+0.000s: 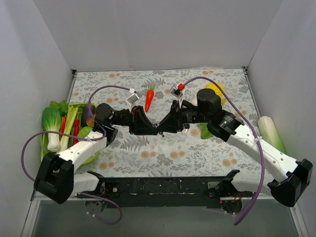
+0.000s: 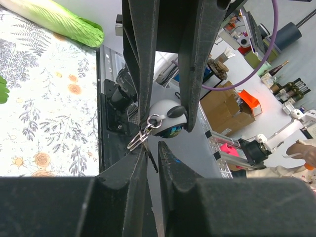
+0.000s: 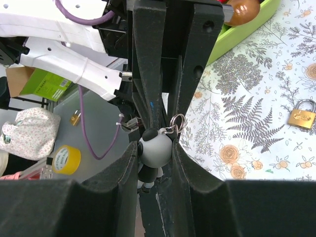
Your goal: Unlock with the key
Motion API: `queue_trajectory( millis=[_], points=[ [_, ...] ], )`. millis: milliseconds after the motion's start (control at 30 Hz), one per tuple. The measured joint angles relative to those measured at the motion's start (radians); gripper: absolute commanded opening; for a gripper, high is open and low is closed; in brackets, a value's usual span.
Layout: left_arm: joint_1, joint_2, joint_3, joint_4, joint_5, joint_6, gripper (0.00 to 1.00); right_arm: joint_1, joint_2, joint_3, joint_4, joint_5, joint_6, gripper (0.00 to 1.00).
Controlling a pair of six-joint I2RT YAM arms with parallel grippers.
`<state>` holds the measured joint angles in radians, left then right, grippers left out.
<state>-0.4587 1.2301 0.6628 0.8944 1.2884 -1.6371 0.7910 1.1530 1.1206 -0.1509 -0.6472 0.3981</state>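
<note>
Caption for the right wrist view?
Right gripper holds the round keychain, left gripper opposite; brass padlock lies apart on the floral cloth.

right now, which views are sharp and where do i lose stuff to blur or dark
top external: even light, sharp all over; left wrist: own fingers a dark blur up close, round key fob in focus; right wrist: near fingers dark and blurred too, padlock on the table crisp

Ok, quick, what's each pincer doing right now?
Left pincer: closing on the key.
Right pincer: shut on the round grey keyring charm.
</note>
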Motion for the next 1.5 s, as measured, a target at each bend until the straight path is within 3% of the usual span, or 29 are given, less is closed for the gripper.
queue_trajectory(
  millis=[100,333,600,733,933,967,1067,1200,1500],
  points=[
    [0.000,0.001,0.000,-0.026,0.000,0.013,0.00,-0.007,-0.002,-0.006,0.000,-0.005,0.000,0.01],
    [0.000,0.001,0.012,-0.119,-0.014,0.092,0.00,-0.029,-0.016,-0.019,-0.005,-0.015,0.001,0.01],
    [-0.004,-0.005,0.106,-0.443,-0.040,0.326,0.00,-0.061,-0.033,-0.023,-0.119,0.022,-0.090,0.01],
    [-0.009,-0.005,0.111,-0.596,-0.067,0.420,0.00,-0.060,-0.031,-0.023,-0.211,0.069,-0.171,0.06],
    [-0.012,-0.029,0.124,-0.790,-0.110,0.516,0.00,-0.058,-0.023,-0.041,-0.237,0.085,-0.223,0.34],
    [-0.013,-0.035,0.127,-0.819,-0.118,0.526,0.00,-0.058,-0.023,-0.044,-0.234,0.082,-0.227,0.48],
    [-0.019,-0.053,0.133,-0.902,-0.135,0.549,0.00,-0.058,-0.023,-0.059,-0.225,0.075,-0.235,0.64],
    [-0.043,-0.068,0.152,-1.044,-0.180,0.587,0.00,-0.066,-0.025,-0.104,-0.215,0.073,-0.246,0.70],
    [-0.152,-0.043,0.222,-1.259,-0.236,0.665,0.00,-0.066,-0.092,-0.219,-0.084,-0.007,-0.213,0.69]
  ],
)
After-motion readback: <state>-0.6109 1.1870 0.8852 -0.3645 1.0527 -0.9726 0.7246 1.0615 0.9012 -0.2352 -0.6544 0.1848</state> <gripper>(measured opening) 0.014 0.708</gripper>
